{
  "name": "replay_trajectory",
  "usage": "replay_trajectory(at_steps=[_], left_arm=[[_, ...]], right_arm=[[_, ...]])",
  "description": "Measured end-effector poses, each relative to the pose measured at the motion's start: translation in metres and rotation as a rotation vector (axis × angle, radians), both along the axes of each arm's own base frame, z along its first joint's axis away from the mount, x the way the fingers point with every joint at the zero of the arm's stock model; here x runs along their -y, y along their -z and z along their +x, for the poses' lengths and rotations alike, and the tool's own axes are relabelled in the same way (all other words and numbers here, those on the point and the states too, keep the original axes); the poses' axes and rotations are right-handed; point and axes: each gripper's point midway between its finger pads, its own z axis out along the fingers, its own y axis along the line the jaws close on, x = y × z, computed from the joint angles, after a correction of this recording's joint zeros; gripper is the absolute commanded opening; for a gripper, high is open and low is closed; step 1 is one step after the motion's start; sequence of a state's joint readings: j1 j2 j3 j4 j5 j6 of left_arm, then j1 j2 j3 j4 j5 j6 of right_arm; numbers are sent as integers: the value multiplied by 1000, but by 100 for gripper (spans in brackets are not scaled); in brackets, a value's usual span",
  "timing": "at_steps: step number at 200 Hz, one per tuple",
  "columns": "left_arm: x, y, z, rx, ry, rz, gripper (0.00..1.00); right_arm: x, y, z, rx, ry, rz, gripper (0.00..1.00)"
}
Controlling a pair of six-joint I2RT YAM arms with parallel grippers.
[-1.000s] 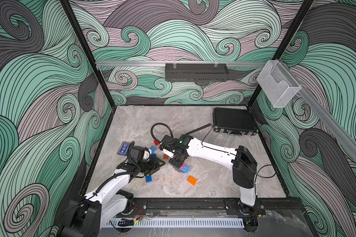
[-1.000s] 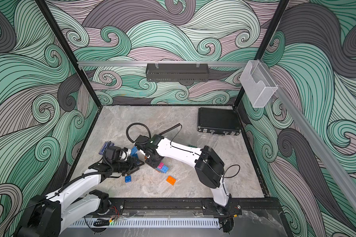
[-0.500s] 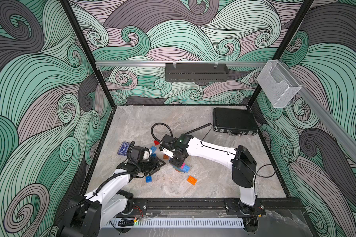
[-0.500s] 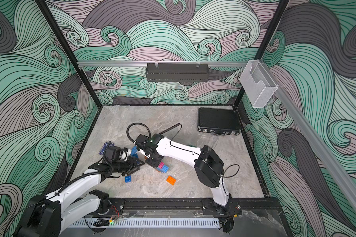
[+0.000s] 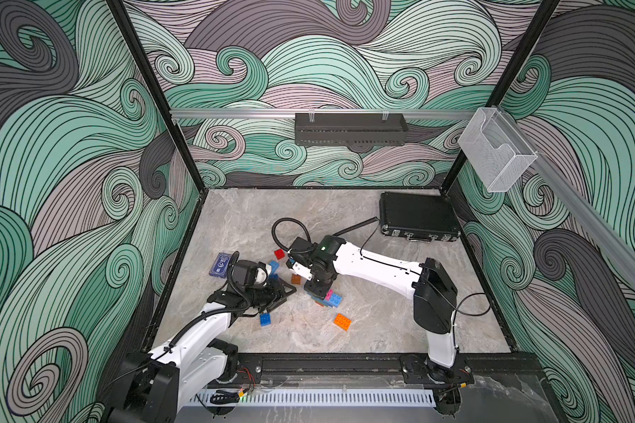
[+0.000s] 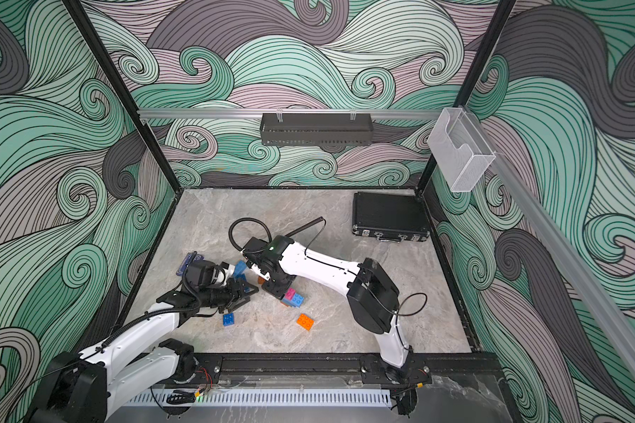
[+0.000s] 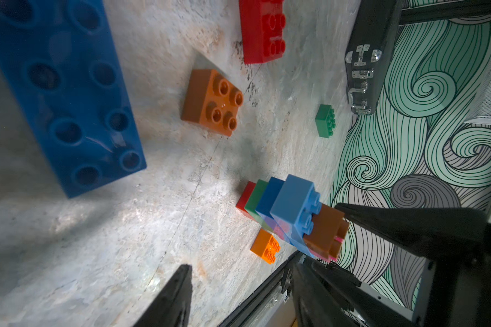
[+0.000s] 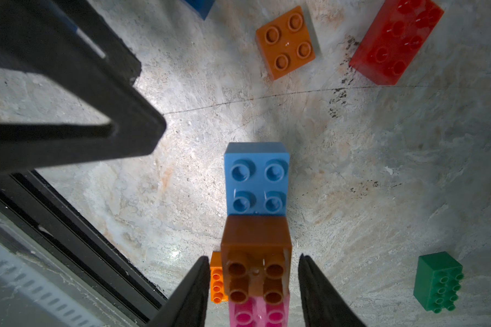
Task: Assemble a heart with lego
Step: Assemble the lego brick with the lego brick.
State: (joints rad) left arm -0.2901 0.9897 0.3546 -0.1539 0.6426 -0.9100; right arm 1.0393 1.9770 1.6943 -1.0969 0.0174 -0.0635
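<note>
A lego stack (image 5: 330,298) stands mid-floor, layered red, green, dark blue and light blue (image 7: 291,202), with a brown brick (image 8: 255,240) and a pink one (image 8: 257,312) on top. My right gripper (image 8: 253,256) is open and straddles the brown brick, with a gap on each side; in a top view it (image 5: 318,289) hangs over the stack. My left gripper (image 7: 241,264) is open and empty, low over the floor just left of the stack (image 6: 292,297). Loose bricks lie around: brown (image 8: 285,42), red (image 8: 396,42), green (image 8: 438,281), orange (image 5: 342,321), blue (image 5: 265,319), a long dark blue one (image 7: 63,93).
A black case (image 5: 417,216) lies at the back right. A flat dark blue card box (image 5: 220,264) sits by the left wall behind my left arm. The black front rail (image 5: 327,366) runs along the near edge. A coiled cable (image 5: 288,232) loops behind the right wrist.
My right gripper has opened and let go of the brown brick, which stays on the stack. The left jaws have widened slightly. Both arms have hardly moved.
</note>
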Motion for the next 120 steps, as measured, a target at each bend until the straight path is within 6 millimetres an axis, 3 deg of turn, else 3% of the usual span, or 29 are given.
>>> replay_trajectory(at_steps=[32, 79, 120], left_arm=[[4, -4, 1, 7, 7, -24, 61], [14, -10, 2, 27, 30, -50, 61], [25, -4, -3, 7, 66, -51, 62]], right_arm=[[-1, -6, -1, -15, 10, 29, 53], [7, -38, 7, 20, 69, 128, 46], [15, -29, 11, 14, 105, 120, 41]])
